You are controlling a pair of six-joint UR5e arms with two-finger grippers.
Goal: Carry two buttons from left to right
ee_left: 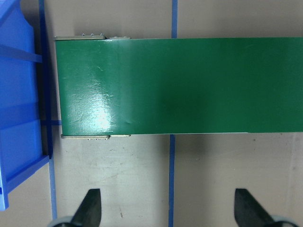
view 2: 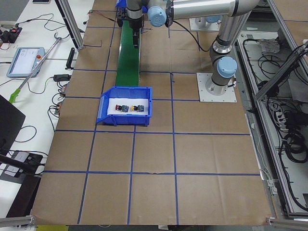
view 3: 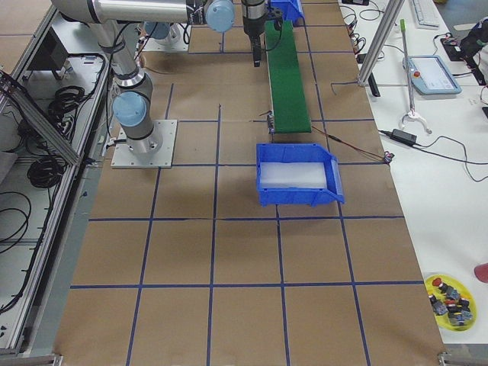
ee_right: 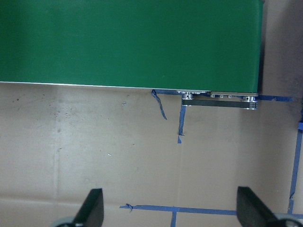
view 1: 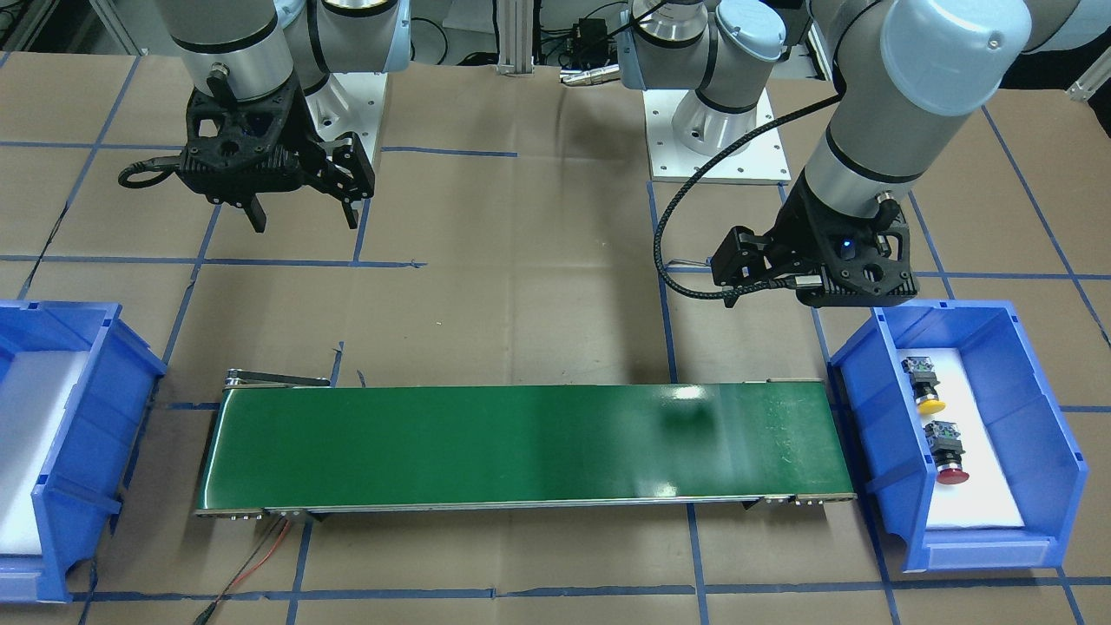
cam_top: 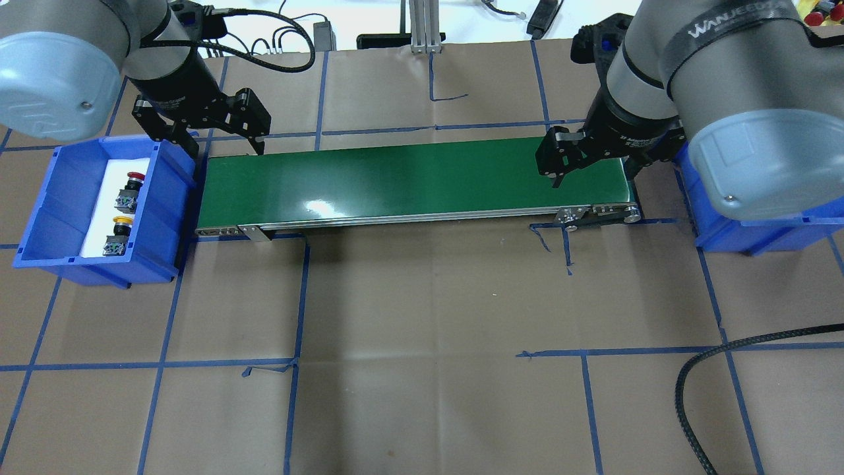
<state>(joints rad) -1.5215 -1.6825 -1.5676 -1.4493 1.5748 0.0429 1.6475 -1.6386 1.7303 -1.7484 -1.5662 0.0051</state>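
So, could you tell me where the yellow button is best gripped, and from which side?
I'd take the yellow button by its black body, left hand descending from above, closing across its axis: it lies on its side, the red button at its cap end.

We view the desk (cam_top: 428, 316) from overhead, opposite and both ends; our close, downward wrist cameras share the green conveyor (ee_left: 189, 85).

Bright even light; glare patch on belt (ee_left: 180, 85); far detail perhaps soft

One yellow button (view 1: 926, 391), one red button (view 1: 947, 457). Two blue bins (view 1: 1033, 408) (view 1: 78, 451). One green conveyor (view 1: 521, 443). Two arms (view 1: 877, 148) (view 1: 234, 52).
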